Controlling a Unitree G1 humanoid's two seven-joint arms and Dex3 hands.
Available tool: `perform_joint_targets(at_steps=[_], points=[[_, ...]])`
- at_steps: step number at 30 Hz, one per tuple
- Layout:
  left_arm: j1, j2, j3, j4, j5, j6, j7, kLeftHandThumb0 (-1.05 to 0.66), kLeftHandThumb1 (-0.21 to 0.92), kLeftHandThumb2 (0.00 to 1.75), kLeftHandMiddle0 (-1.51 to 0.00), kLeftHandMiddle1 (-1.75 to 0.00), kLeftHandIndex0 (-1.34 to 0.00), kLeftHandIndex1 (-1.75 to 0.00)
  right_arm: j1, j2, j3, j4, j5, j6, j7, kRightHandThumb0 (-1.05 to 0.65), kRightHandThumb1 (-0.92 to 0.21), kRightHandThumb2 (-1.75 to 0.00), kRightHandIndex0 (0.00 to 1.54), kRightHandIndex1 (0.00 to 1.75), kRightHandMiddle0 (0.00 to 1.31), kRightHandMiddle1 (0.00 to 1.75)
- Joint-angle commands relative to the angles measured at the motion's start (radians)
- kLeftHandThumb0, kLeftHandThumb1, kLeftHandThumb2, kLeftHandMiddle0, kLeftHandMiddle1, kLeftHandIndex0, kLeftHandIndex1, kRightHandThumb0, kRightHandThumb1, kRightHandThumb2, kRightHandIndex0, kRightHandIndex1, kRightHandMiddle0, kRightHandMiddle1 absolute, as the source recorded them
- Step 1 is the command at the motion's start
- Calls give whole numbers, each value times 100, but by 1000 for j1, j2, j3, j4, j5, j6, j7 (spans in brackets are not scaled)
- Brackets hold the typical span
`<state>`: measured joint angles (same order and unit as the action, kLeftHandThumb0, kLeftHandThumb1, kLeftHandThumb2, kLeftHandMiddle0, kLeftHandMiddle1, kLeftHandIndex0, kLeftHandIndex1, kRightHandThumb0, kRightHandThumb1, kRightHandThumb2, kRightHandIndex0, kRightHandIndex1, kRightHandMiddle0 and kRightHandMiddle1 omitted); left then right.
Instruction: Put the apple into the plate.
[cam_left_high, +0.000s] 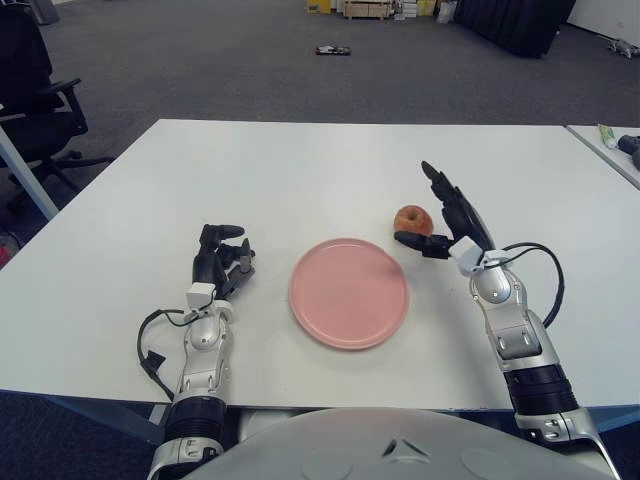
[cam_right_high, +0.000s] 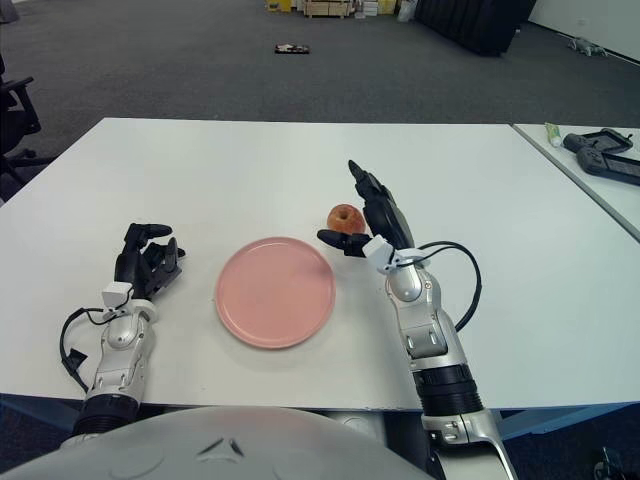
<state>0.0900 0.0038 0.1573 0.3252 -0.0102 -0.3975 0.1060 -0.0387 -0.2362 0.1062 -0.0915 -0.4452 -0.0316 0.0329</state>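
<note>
1. No readable writing or brand marks anywhere in either view.
2. Apple (cam_left_high: 411, 219): round, red with a yellowish patch, dimpled top; right of frame centre, on the table (cam_left_high: 300, 170), just past the upper right rim of the plate (cam_left_high: 349, 292) and outside it.
3. Plate: flat, round, matte pink, with a low rim; at frame centre, nothing on it.
4. Table: smooth white rectangular top, filling the middle of the frame.
5. Right hand (cam_left_high: 444, 215): black fingers on a silver forearm with a looping black cable, right of centre, just beside the apple on its right. Fingers spread: one pointing up behind the apple, thumb reaching low across its front. Cannot tell whether any finger touches the fruit; nothing gripped.
6. Left hand (cam_left_high: 222, 260): lower left of the frame, left of the plate and apart from it, black fingers curled inward, holding nothing.
7. Grey carpet beyond the table; black office chair (cam_left_high: 30, 90) at upper left; second white table edge at upper right bearing a small green-tipped tube (cam_left_high: 606, 135), label illegible.
</note>
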Motion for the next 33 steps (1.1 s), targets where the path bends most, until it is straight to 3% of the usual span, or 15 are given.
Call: perform_joint_targets(at_steps=[1, 9, 16, 26, 33], points=[[4, 0, -1, 16, -2, 8, -1, -37, 75, 77, -57, -154, -30, -175, -27, -21, 10, 32, -11, 4, 8, -104, -76, -28, 0, 0, 0, 0], [2, -1, -2, 14, -5, 14, -3, -37, 74, 79, -57, -155, -30, -175, -71, -16, 21, 120, -19, -7, -27, -104, -76, -27, 0, 0, 0, 0], [2, 0, -5, 13, 5, 16, 3, -38, 71, 82, -58, -154, -32, -175, -231, 5, 18, 514, 4, -86, -131, -104, -77, -27, 0, 0, 0, 0], [-1, 0, -4, 16, -4, 12, -4, -38, 72, 81, -57, -155, -32, -175, -340, -4, 11, 827, 38, -148, -183, -97, -75, -26, 0, 0, 0, 0], [2, -1, -4, 12, 3, 9, 4, -37, 72, 81, -56, -156, -31, -175, -419, 9, 17, 1014, 47, -134, -216, -92, -72, -26, 0, 0, 0, 0]])
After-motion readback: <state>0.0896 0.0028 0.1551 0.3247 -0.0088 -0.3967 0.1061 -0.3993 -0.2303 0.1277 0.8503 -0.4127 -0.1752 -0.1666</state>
